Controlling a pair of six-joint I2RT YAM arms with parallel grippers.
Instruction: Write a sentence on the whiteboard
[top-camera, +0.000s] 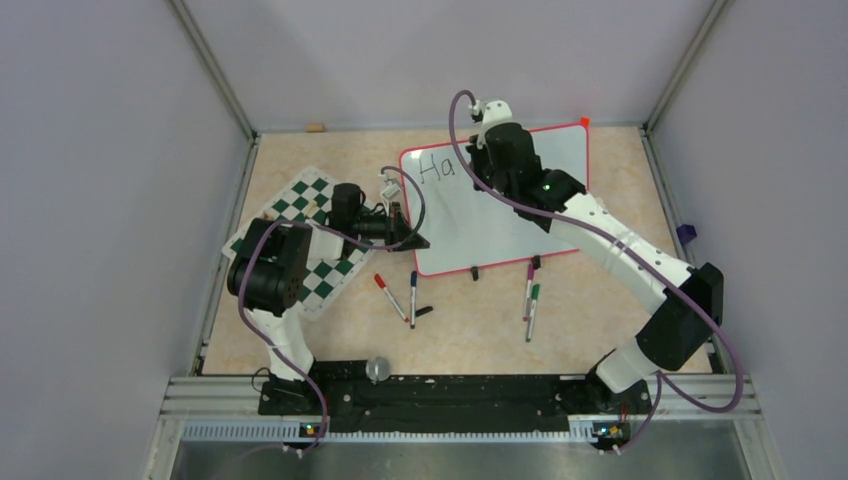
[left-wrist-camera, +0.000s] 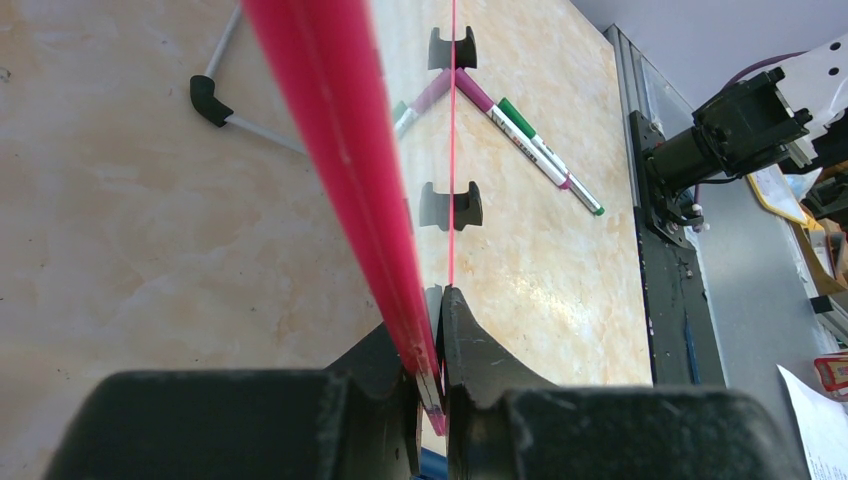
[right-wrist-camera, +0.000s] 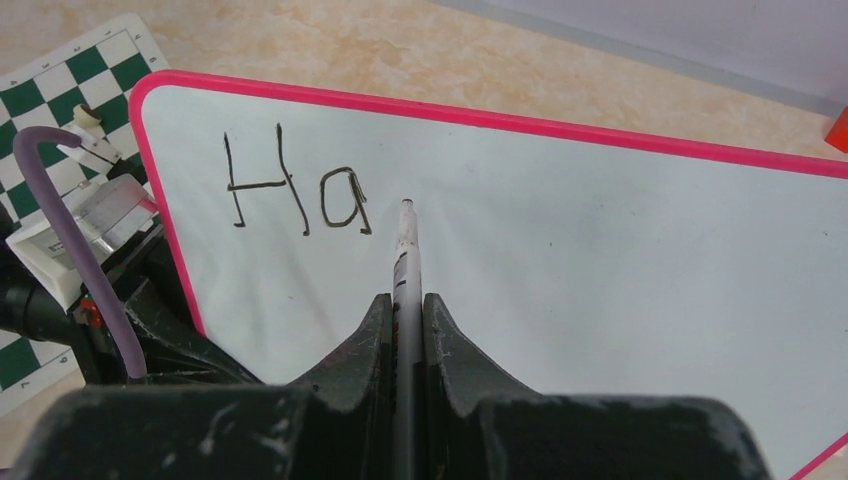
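**Item 1. Whiteboard** (top-camera: 470, 225). Glossy white panel with a thin red frame (left-wrist-camera: 330, 130) and two small black feet (top-camera: 475, 271) on its near long edge. It stands tilted on the table (top-camera: 470, 340), its far edge raised, beyond centre, between the two arms and just right of the chess mat. The letters "Ha" (right-wrist-camera: 295, 195) stand in its top left corner, so the sentence is judged barely begun.
Handling, by judgement: thin, stiff and light. The slick face would likely slide under a pen's push unless steadied. Best taken by the frame, never by the writing face.

**Item 2. Left gripper** (left-wrist-camera: 428, 330). Pinching the red frame at the board's left short edge, one finger on either side, apparently as an anchor. That edge is off the table where it is held.

**Item 3. Right gripper** (right-wrist-camera: 405, 305). Pressed together on a pen (right-wrist-camera: 406, 240), which points out along the fingers with its tip just right of the "a". Whether the tip touches the board or hovers cannot be told.

**Item 4. Chess mat** (top-camera: 300, 235). Green and white, flat, left of the board and beneath the left arm.

**Item 5. Spare pens.** Loose on the table nearer than the board. A red one (top-camera: 391, 298) and a dark-capped one (top-camera: 413, 300) lie toward the left. A purple one (top-camera: 529, 278) and a green one (top-camera: 531, 315) lie toward the right.

**Containers.** None in view; nothing holds the pens.
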